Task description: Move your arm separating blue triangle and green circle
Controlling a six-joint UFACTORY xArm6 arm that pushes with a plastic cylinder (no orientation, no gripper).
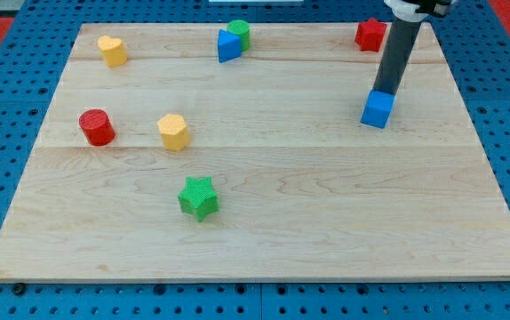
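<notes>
Beside green circle (pixel 239 32), blue triangle (pixel 228 46) upright

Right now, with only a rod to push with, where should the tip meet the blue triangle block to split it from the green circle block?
Judgement: no gripping; push. My tip is by the blue cube. The green circle block touches the blue triangle block on its upper right, so enter there, pushing the triangle toward the view's bottom-left.

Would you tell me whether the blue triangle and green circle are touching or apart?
Touching: the blue triangle sits against the green circle, no gap showing.

Robotics lab bench: wooden board (pixel 264 240) on blue pegboard (pixel 6 89) (perforated).
</notes>
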